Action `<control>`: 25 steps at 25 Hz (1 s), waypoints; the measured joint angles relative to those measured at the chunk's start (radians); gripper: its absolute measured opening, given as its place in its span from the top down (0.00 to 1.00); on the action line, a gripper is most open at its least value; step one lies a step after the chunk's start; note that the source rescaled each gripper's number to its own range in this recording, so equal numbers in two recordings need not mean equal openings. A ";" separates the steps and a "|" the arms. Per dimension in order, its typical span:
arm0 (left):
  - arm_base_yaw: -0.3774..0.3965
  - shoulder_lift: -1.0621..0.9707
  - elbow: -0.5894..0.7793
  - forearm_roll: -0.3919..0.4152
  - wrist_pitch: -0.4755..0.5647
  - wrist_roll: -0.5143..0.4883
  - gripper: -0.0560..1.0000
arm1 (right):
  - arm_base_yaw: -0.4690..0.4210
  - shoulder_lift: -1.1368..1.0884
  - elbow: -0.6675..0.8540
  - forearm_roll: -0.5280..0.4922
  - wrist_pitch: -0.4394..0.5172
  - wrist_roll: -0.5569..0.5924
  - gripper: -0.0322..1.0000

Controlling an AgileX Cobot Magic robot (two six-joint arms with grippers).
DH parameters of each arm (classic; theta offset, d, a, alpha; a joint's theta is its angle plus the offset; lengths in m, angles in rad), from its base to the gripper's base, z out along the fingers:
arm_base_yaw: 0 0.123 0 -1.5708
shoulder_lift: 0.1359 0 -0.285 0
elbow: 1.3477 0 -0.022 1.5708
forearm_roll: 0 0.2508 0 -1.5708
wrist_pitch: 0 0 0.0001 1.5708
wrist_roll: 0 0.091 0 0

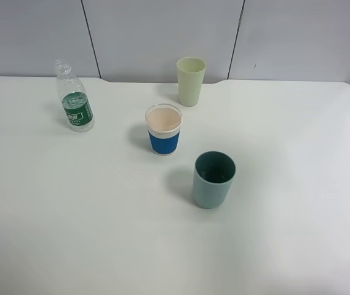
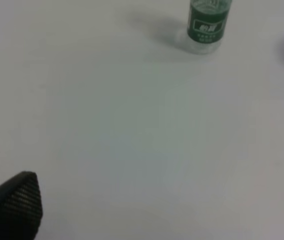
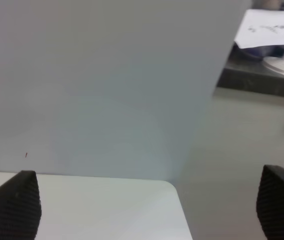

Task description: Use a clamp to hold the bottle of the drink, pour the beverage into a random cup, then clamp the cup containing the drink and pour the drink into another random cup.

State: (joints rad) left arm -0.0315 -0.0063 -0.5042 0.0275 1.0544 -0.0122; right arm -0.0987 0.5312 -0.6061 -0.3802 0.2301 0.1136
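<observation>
The bottle [image 1: 75, 98] stands upright and uncapped at the back left of the white table [image 1: 70, 209]; its green label also shows in the left wrist view [image 2: 208, 22]. The blue-sleeved paper cup [image 1: 163, 130] stands mid-table, and the grey-teal tumbler [image 1: 213, 179] is nearer the front, to its right. The paper cup looks filled with a pale beige beverage; I cannot make out any in bottle or other cups. My left gripper [image 2: 154, 210] is open wide over bare table, well short of the bottle. My right gripper [image 3: 149, 205] is open, holds nothing and faces the wall past a table corner. Neither arm appears in the high view.
A pale yellow-green cup [image 1: 190, 80] stands at the back, behind the paper cup. Grey wall panels [image 1: 162, 31] run along the table's far edge. Beyond the table corner [image 3: 171, 187], the right wrist view shows a dark shelf [image 3: 261, 82] with clutter.
</observation>
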 joint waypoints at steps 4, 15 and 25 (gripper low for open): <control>0.000 0.000 0.000 0.000 0.000 0.000 0.00 | 0.000 -0.136 0.000 0.023 0.171 -0.014 0.39; 0.000 0.000 0.000 0.000 0.000 0.000 0.00 | 0.000 -0.454 0.002 0.267 0.618 -0.102 0.02; 0.000 0.000 0.000 0.000 0.000 0.001 0.00 | 0.000 -0.534 0.085 0.330 0.824 -0.103 0.00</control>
State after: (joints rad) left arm -0.0315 -0.0063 -0.5042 0.0275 1.0544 -0.0111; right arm -0.0987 -0.0025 -0.5215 -0.0503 1.0541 0.0105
